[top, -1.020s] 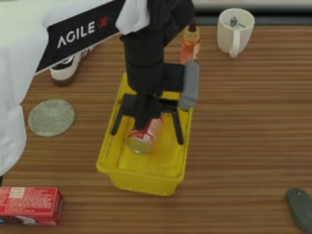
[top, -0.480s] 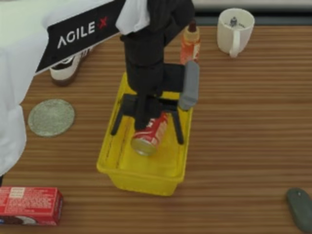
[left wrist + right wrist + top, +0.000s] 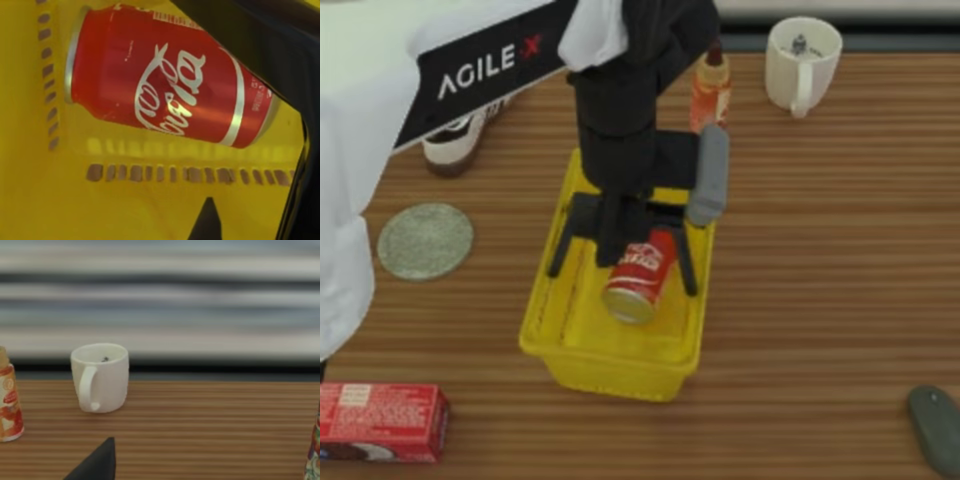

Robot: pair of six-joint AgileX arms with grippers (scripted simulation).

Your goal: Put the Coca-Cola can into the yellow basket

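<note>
Top view: my left gripper (image 3: 625,245) hangs over the bright yellow slotted plastic basket (image 3: 545,335) at frame centre. Small red Coca-Cola can (image 3: 640,274) with silver ends lies tilted inside the basket, just below the fingers; can't tell whether the fingers are open or touching it. Left wrist view: can (image 3: 165,80) on its side against the yellow slotted wall (image 3: 100,200). Right arm parked, out of the top view.

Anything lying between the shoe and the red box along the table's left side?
Yes: in the top view a round grey coaster lies on the wood between the shoe and the red box, touching neither.
</note>
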